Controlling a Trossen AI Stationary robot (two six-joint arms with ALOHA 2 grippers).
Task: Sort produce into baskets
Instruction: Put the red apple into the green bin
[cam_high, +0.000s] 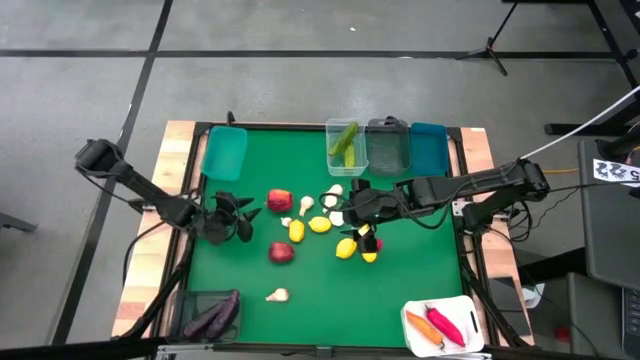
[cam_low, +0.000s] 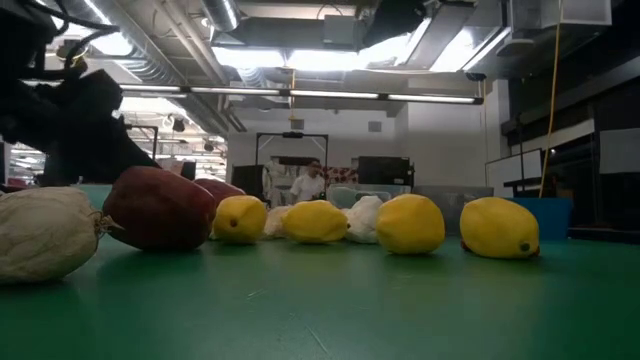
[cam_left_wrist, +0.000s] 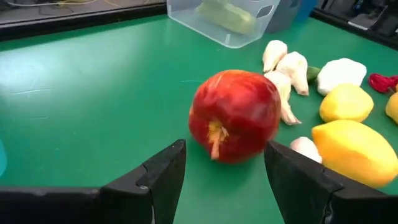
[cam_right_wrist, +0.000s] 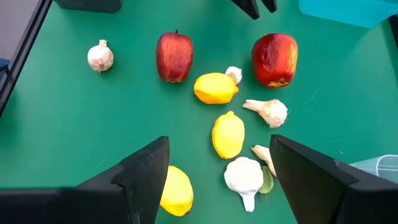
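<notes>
A red apple (cam_left_wrist: 235, 115) lies on the green mat (cam_high: 400, 290), right in front of my left gripper (cam_left_wrist: 225, 149), which is open; its fingertips are still short of the apple and do not touch it. In the high view this gripper (cam_high: 235, 215) is left of the apple (cam_high: 280, 200). My right gripper (cam_high: 355, 210) hangs open above the lemons (cam_right_wrist: 227, 134) and garlic bulbs (cam_right_wrist: 244, 176), holding nothing. A second apple (cam_high: 282, 253) and a lone garlic bulb (cam_high: 277, 294) lie nearer the front edge.
Along the far edge stand a teal basket (cam_high: 223, 152), a clear basket with cucumbers (cam_high: 345, 145), a dark grey basket (cam_high: 388, 146) and a teal basket (cam_high: 428, 145). Eggplants fill a dark basket (cam_high: 212, 315) front left. A white basket (cam_high: 440, 325) front right holds a carrot and pepper.
</notes>
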